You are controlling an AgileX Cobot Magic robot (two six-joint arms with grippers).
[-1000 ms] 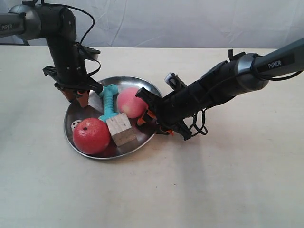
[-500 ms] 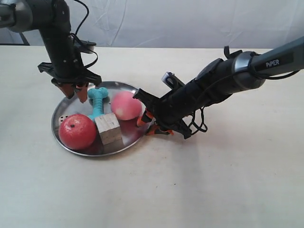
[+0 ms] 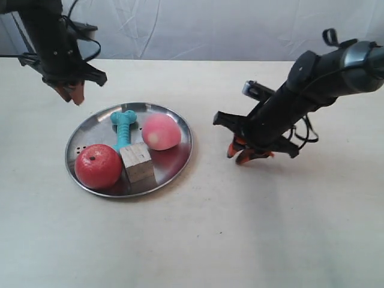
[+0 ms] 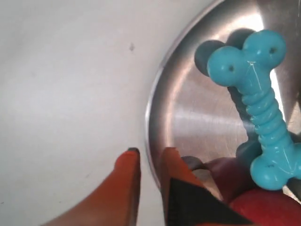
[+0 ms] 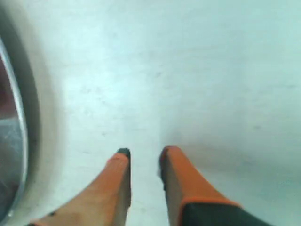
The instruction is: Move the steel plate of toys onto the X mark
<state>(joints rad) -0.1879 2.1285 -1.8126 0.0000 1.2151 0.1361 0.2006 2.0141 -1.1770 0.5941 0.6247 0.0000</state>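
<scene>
The steel plate (image 3: 96, 129) rests on the table, carrying a red apple (image 3: 98, 166), pink peach (image 3: 160, 132), teal bone (image 3: 123, 127) and wooden cube (image 3: 139, 163). The die shows only as a few dark dots (image 3: 82, 148) behind the apple. My left gripper (image 3: 71, 93) hangs above the table beyond the plate's far left rim, slightly open and holding nothing; its wrist view looks down on the plate (image 4: 197, 117) and bone (image 4: 258, 103) past the gripper (image 4: 149, 153). My right gripper (image 3: 239, 154) is off the plate's right side, open and empty (image 5: 143, 153). No X mark is visible.
A wrinkled white cloth backdrop (image 3: 210, 30) closes off the far side of the pale table. The plate rim (image 5: 16, 141) edges the right wrist view. The right arm's black body and cables (image 3: 312, 84) reach in from the exterior view's right.
Both grippers held the plate's rim and carried it toward the exterior view's left. They have let go: the left one rose and drew back, the right one pulled away to the right.
</scene>
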